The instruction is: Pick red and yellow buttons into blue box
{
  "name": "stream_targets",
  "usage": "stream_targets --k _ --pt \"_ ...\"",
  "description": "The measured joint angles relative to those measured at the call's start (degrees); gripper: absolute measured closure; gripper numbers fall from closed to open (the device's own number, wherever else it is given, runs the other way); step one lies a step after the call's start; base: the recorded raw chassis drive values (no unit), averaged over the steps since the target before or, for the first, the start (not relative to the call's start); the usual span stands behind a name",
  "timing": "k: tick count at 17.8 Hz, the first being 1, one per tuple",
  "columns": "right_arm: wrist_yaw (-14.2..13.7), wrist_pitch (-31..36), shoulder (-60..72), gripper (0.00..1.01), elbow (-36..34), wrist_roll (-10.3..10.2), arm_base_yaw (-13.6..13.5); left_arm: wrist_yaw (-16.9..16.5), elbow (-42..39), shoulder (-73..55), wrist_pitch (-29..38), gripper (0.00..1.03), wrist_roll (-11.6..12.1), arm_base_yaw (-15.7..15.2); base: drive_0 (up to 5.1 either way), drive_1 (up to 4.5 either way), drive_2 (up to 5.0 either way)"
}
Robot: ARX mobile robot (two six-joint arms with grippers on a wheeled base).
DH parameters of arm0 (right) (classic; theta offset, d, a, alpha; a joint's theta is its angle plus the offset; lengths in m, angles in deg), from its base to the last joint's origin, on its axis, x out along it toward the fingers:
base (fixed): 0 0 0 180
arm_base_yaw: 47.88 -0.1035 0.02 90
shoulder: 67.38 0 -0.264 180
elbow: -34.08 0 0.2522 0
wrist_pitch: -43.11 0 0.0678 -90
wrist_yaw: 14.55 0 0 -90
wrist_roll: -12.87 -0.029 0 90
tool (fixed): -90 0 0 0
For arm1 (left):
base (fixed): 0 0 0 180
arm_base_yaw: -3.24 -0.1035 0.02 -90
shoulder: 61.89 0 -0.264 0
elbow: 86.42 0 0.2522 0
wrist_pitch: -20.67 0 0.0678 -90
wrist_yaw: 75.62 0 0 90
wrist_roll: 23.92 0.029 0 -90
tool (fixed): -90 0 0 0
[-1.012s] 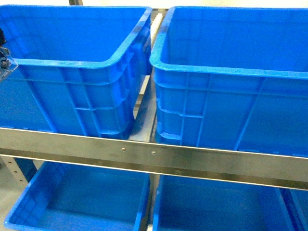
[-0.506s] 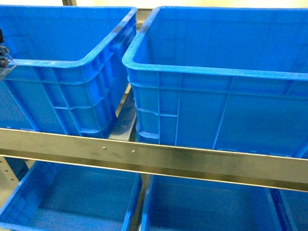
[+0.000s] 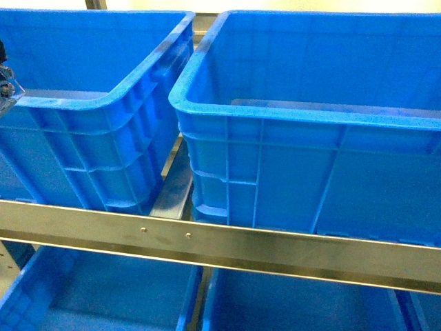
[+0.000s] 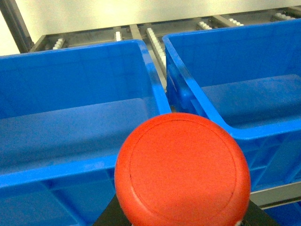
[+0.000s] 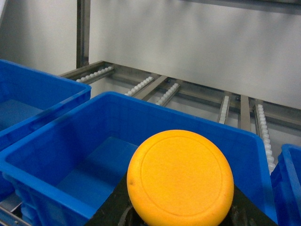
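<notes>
Holding a round red plastic push-button cap [image 4: 182,170] right up against its wrist camera, the left gripper [image 3: 5,86] only peeks in at the head view's left edge, above the left blue plastic crate [image 3: 103,103]. Right arm's got the yellow mushroom-head button [image 5: 180,177] over the right blue plastic crate [image 5: 61,162]. Jaw width isn't visible on either. Since a second ago, both crates have slid left in the head view above the steel shelf rail [image 3: 220,241].

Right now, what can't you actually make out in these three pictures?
- Left wrist view: the red button hides the fingers holding it.
- Right wrist view: the yellow button does likewise.
- Head view: only a sliver of the left gripper shows; the right gripper is out of frame.
</notes>
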State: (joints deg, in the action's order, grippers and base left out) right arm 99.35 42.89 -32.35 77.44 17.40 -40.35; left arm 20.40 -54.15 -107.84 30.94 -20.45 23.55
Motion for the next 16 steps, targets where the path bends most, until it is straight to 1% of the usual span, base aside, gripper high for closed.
stream_targets --k 2,3,4,7,9,13,14,15,16 --pt "0.0 0.09 0.09 0.74 0.0 0.0 0.0 0.02 0.0 -0.07 0.0 0.79 -0.02 0.0 -0.2 3.48 -3.8" --pt "0.55 1.03 0.92 0.74 -0.04 0.28 -0.57 0.02 0.0 -0.15 -0.04 0.79 -0.02 0.0 -0.2 3.48 -3.8" --pt "-0.87 5.22 5.18 0.74 0.44 1.73 -3.74 0.02 0.0 -0.04 0.02 0.79 0.0 0.0 -0.2 3.48 -3.8" --pt "-1.4 7.98 8.96 0.74 1.25 2.73 -6.08 0.02 0.0 -0.07 -0.02 0.79 -0.02 0.0 -0.2 3.48 -3.8" --pt "-2.1 8.92 10.69 0.74 1.68 3.19 -7.02 0.02 0.0 -0.04 0.02 0.79 0.0 0.0 -0.2 3.48 -3.8" --pt "-3.1 13.25 15.47 0.74 2.58 4.81 -9.99 0.02 0.0 -0.04 0.0 0.79 -0.02 0.0 0.0 0.0 0.0" --pt "-3.8 14.75 17.29 0.74 2.99 5.75 -11.13 0.02 0.0 -0.04 0.0 0.79 -0.02 0.0 0.0 0.0 0.0" --pt "-4.52 18.18 21.31 0.74 3.78 7.65 -12.98 0.02 0.0 -0.07 0.0 0.79 0.0 0.0 0.0 0.0 0.0" --pt "-5.2 20.65 25.46 0.74 4.26 9.62 -13.55 0.0 0.0 -0.07 0.0 0.79 0.0 0.0 0.0 0.0 0.0"
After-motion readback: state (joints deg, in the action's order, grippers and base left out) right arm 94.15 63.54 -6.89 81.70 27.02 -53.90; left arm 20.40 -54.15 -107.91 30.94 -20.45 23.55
